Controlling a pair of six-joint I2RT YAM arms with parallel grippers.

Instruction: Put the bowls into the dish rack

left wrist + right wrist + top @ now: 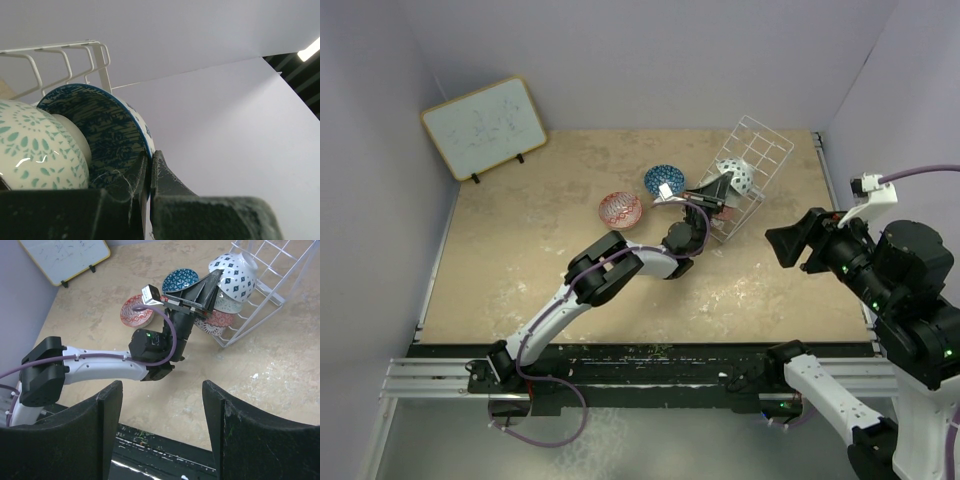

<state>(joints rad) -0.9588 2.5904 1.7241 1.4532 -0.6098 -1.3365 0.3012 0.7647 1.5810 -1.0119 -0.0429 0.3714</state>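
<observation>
My left gripper (pixel 717 189) reaches into the white wire dish rack (pixel 765 150) at the back right. In the left wrist view it (pixel 150 167) is shut on the rim of a blue-patterned bowl (pixel 102 125). That bowl stands on edge against a white bowl with teal marks (pixel 35 150). In the right wrist view the white bowl (pixel 232 272) leans in the rack (pixel 272 295) over a pinkish bowl (pixel 220 320). A blue bowl (pixel 664 181) and a red-patterned bowl (pixel 620 209) sit on the table left of the rack. My right gripper (pixel 160 387) hangs open and empty over the table's near right.
A framed whiteboard (pixel 485 125) leans at the back left corner. White walls close in the table on three sides. The left arm (pixel 610 270) stretches diagonally across the middle of the table. The black rail (pixel 650 365) runs along the near edge.
</observation>
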